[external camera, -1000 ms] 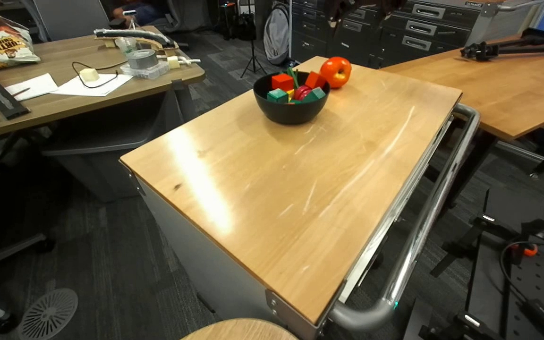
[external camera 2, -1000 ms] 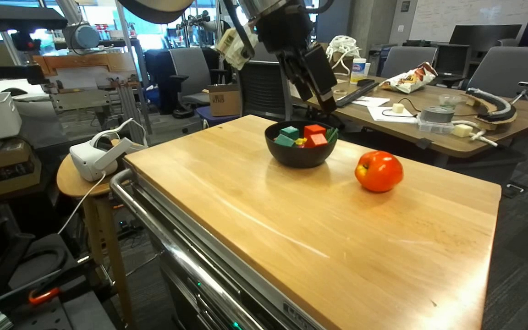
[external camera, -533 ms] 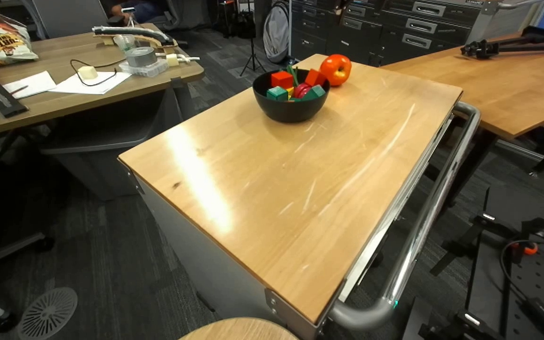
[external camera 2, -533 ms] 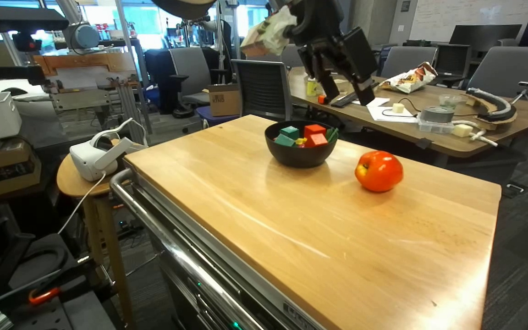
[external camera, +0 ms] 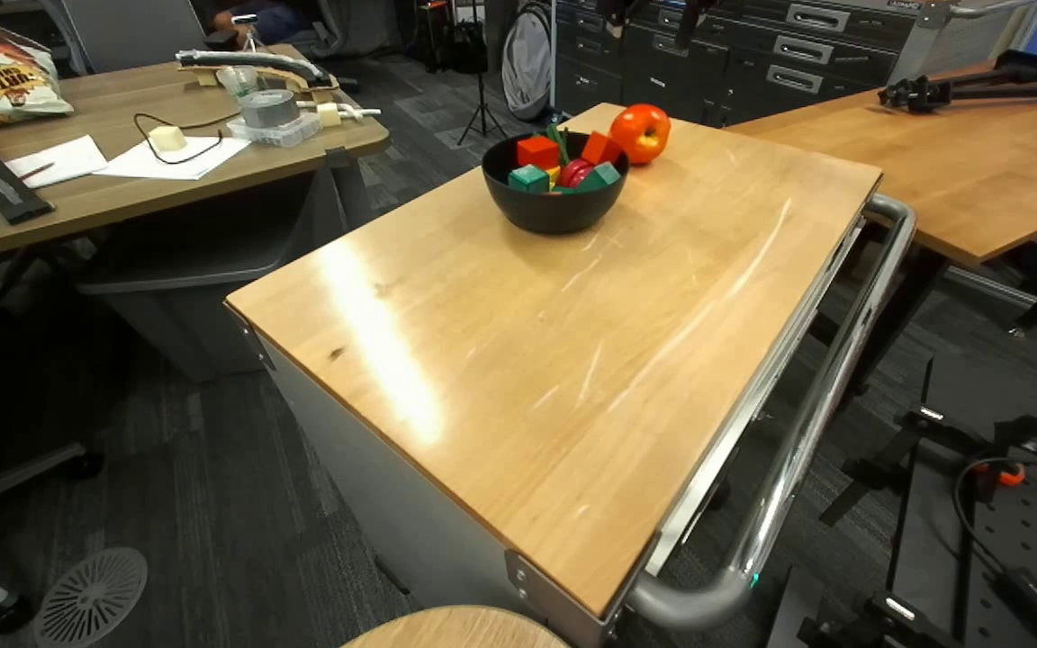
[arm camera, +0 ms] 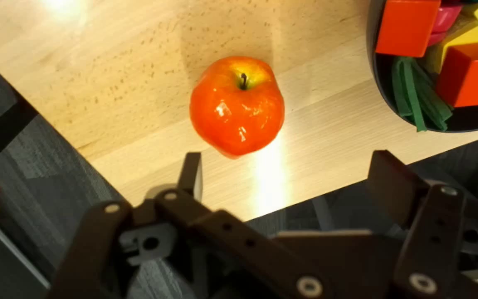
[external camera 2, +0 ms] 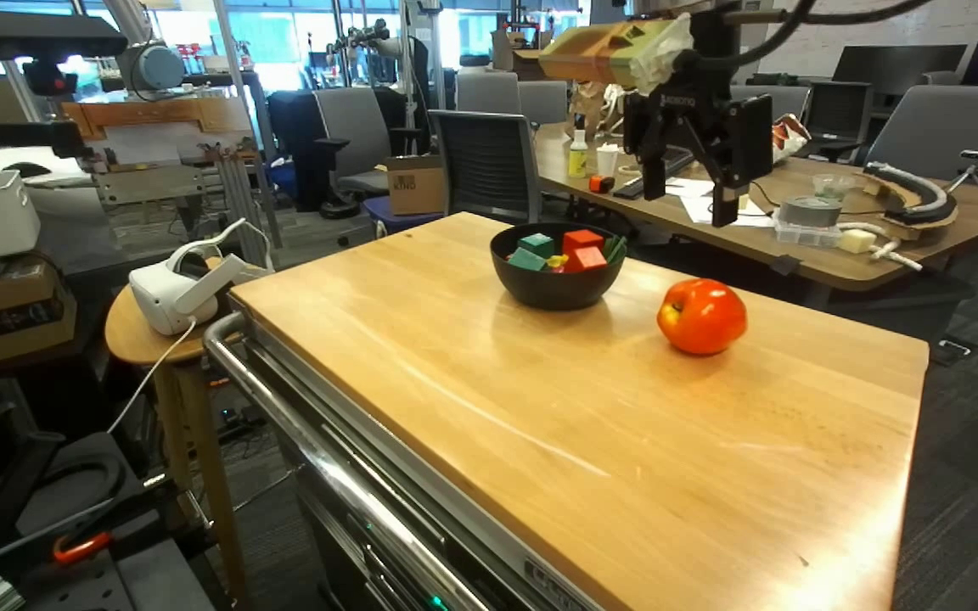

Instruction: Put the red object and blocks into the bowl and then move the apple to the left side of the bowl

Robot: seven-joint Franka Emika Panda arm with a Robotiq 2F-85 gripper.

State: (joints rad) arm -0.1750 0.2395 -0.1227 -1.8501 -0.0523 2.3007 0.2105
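The glossy red-orange apple (external camera 2: 701,316) rests on the wooden cart top beside the black bowl (external camera 2: 557,293), which shows in all views. Inside the bowl lie the blocks: red-orange (arm camera: 408,27), yellow (arm camera: 467,39) and green (external camera: 528,179). Among them sits the red object (external camera: 577,171), its green leaves (arm camera: 419,93) against the bowl's wall. My gripper (external camera 2: 689,204) hangs above the far edge of the cart, higher than the apple and apart from it. In the wrist view the gripper (arm camera: 286,153) stands wide open, nothing between its fingers; the apple appears ahead, nearer the left finger.
The wooden top (external camera: 500,360) has a metal handle (external camera: 807,432) along one side. A white headset (external camera 2: 183,288) lies on a stool by the cart. Behind stands a desk (external camera 2: 761,242) with tape, papers and a chip bag.
My gripper has swung across from behind the bowl towards the apple's side and turned to hang more upright. It has stayed open. Apple, bowl and its contents have not moved.
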